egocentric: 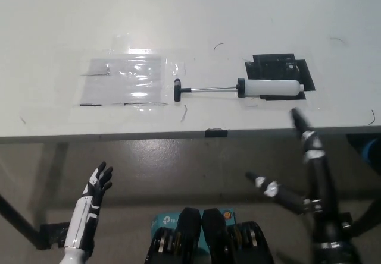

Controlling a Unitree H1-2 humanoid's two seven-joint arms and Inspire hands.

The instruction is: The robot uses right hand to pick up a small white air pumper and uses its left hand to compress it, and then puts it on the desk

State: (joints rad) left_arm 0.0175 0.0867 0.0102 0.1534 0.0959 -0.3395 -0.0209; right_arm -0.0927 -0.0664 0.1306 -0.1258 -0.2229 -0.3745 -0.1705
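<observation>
Head view: white left hand (98,184) hangs low, fingers spread, holding nothing. Up and right of it, glossy clear film (125,79) lies on the matte desk (53,32). The air pumper (241,89), thin rod extended, rests just above the black right hand (297,157), fingers apart.

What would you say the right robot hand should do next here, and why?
Probably reach forward over the desk edge to the white air pumper. It lies untouched on the desk with its rod extended, while the right robot hand is open below the edge and the left robot hand rests low.
</observation>
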